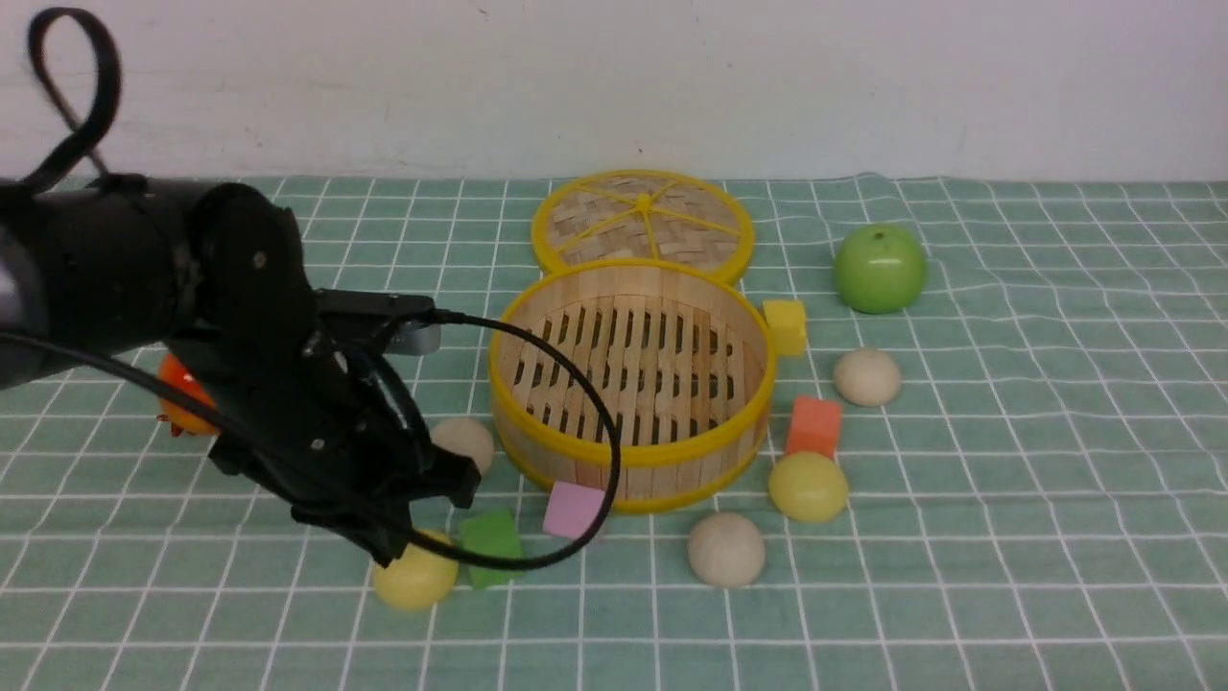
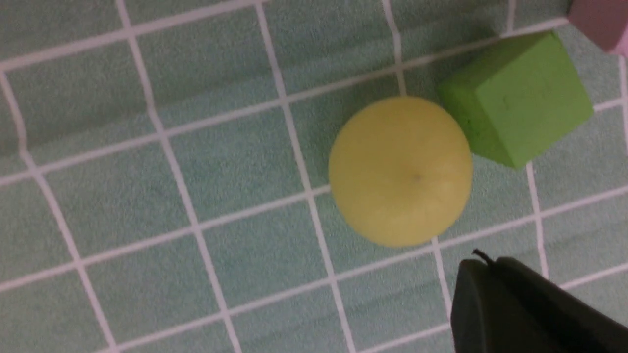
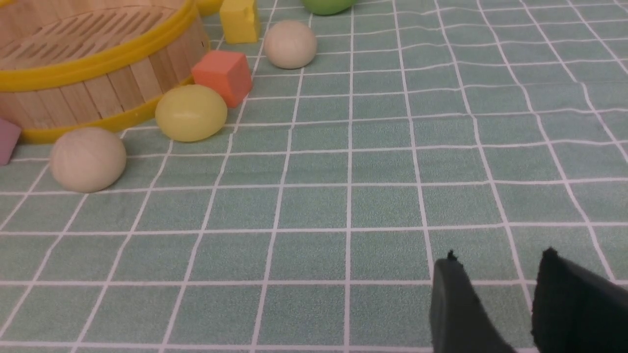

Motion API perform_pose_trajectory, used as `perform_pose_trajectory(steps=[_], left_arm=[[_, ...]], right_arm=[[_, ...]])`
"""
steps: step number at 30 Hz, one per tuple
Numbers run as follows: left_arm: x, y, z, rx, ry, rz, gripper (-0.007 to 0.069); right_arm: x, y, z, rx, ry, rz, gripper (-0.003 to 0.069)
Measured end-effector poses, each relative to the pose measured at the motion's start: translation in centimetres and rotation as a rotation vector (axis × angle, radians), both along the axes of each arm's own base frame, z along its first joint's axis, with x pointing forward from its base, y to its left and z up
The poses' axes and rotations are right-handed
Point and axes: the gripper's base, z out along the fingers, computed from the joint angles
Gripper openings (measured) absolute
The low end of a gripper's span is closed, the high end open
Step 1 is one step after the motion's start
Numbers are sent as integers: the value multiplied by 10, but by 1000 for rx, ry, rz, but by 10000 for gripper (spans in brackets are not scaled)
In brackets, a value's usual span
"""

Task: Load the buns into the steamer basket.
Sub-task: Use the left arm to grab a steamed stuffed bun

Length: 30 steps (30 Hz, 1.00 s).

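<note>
The desk (image 1: 1036,499) carries everything. The left arm (image 1: 144,269) comes in from the left edge, its wrist bent steeply downward. The steamer basket (image 1: 628,456) sits mid-desk, with all five buns (image 1: 726,549) lying on the cloth around it. The left pincer (image 1: 398,552) hangs close by the near-left yellow bun (image 1: 417,581), fingers together and gripping nothing. The right pincer (image 3: 499,260) sits low over the cloth, narrowly parted and holding nothing.

A yellow bun (image 2: 400,171) lies beside a green cube (image 2: 515,98).
</note>
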Motion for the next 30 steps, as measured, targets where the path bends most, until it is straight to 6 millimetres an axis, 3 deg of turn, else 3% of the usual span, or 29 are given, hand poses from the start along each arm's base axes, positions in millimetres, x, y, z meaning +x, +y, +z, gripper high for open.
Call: perform_pose_trajectory(steps=[5,6,10,22,30], left_arm=[[10,-3,-18,12,23,-6,136],[13,-4,-22,19,15,-9,190],[17,-4,-23,15,-23,-8,270],[26,-4,-21,26,-119,-20,290],[29,-4,-42,52,-42,-2,290]], right_arm=[[0,0,0,0,0,0,240],[0,0,0,0,0,0,240],[0,0,0,0,0,0,240],[0,0,0,0,0,0,240],[0,0,0,0,0,0,240]])
